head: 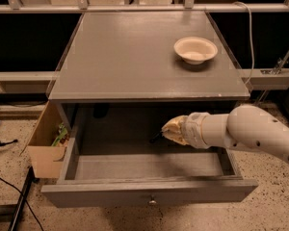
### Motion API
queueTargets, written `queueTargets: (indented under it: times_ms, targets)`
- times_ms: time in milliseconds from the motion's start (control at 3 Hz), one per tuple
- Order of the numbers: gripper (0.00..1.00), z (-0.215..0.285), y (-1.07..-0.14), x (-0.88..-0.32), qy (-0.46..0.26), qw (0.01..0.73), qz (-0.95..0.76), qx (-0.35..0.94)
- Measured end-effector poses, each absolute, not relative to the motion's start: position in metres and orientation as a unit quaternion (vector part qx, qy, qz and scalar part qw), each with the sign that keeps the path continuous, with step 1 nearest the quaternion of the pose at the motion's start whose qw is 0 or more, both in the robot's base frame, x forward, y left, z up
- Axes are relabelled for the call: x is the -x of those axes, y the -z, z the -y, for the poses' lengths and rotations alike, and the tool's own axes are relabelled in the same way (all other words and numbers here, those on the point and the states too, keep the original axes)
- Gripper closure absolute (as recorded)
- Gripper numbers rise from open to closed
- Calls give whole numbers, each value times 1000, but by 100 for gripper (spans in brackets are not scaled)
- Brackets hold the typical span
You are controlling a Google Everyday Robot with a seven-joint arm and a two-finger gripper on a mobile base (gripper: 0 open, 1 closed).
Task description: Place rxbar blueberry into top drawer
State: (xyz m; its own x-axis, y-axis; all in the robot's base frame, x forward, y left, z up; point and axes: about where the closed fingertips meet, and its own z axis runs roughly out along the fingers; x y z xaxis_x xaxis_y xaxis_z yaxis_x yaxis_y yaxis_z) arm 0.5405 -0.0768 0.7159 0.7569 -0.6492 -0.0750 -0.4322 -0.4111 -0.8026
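Fingers (172, 127) of the gripper (164, 133) clench one rxbar (156, 138) inside the open drawer (149, 194); I count one bowl (195, 49) on the grey surface (125, 57), one box (45, 153) beside.

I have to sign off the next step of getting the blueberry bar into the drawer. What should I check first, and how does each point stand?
1. Wide shallow grey wooden top drawer pulled open: ok.
2. Gripper inside the drawer opening, beneath the tabletop: ok.
3. Dark navy rxbar blueberry wrapper held in the gripper: cannot tell; only a dark tip shows there.
4. Cream round bowl on the tabletop, well apart from the arm: ok.
5. Brown cardboard box beside the drawer, on the far side from the arm: ok.
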Motion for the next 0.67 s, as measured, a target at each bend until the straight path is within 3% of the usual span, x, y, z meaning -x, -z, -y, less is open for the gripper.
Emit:
queueTargets:
  times_ms: [667]
  targets:
    - [100, 74, -685, -530, 102, 422, -299, 850]
